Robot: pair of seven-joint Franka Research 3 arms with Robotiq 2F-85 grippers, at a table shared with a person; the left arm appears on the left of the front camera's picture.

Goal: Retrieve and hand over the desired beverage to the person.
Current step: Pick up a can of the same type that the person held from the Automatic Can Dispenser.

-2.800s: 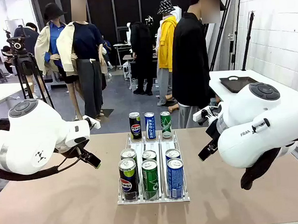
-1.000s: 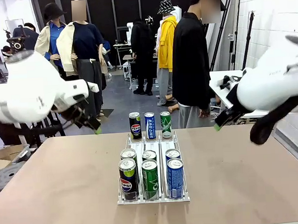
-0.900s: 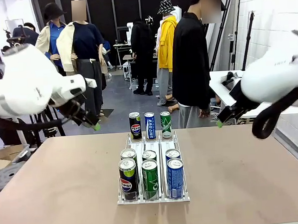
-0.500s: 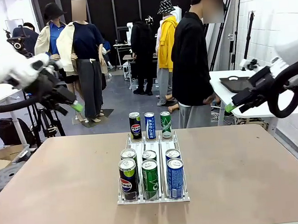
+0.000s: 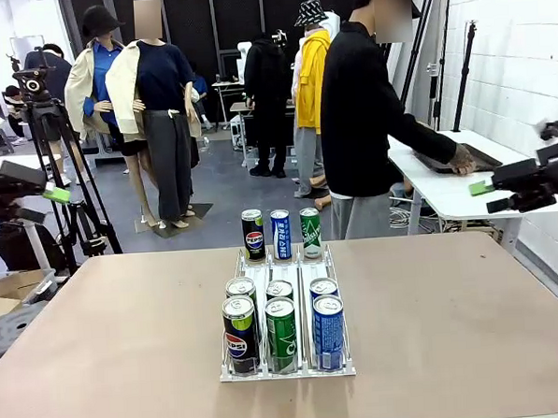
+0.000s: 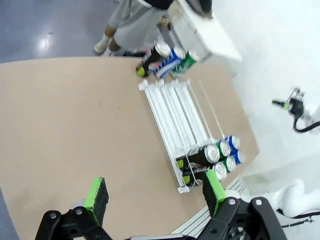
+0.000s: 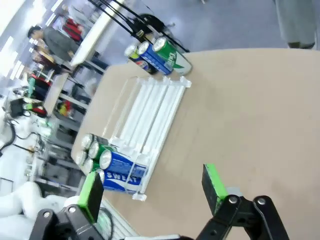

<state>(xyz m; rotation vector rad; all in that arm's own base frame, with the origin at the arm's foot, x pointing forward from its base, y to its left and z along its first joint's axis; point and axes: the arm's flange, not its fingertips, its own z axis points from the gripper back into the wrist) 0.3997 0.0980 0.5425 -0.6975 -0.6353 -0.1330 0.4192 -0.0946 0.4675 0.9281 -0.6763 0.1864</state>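
The left end effector and right end effector are hanging released, pads wide apart, at the front view's left and right edges, while the person is standing upper right beyond the bench, whose centre rack is holding six beverage cans, with three more just beyond it.

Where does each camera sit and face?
Front view: between the arms, facing across the table to the person; left hand and right hand at its edges.
Left wrist view: high up, looking down past the open left hand at the can rack.
Right wrist view: same from the opposite side, over the open right hand.
Both wrist views share the rack and cans.
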